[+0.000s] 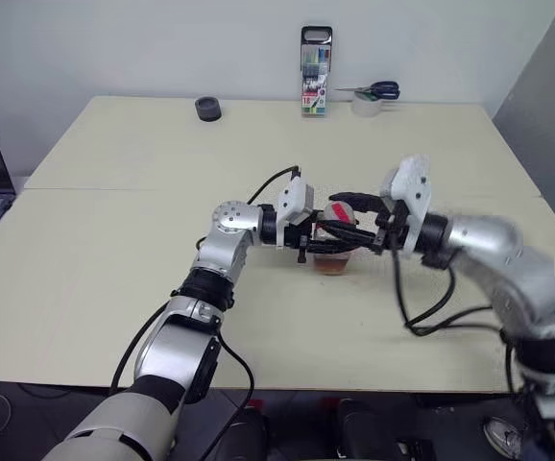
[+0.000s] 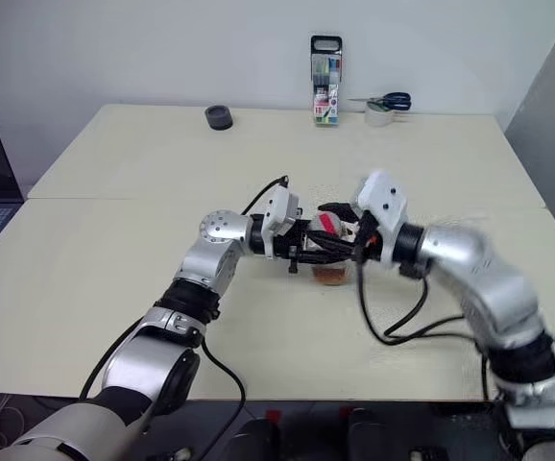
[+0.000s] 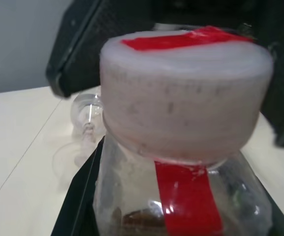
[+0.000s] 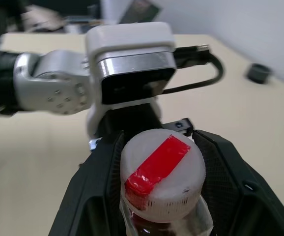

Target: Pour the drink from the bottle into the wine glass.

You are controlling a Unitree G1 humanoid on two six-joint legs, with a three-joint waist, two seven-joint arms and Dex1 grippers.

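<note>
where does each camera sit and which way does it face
Head eyes: look forward and down over the table; both arms meet at the bottle.
Left wrist: looks along the left gripper at the bottle's cap, the glass behind.
Right wrist: looks over the right gripper at the cap and left wrist.
All share the bottle.

The left tool is kept level, pointed to the right, its fingers closed in a grip. The right tool is pointed left, fingers partly spread.
</note>
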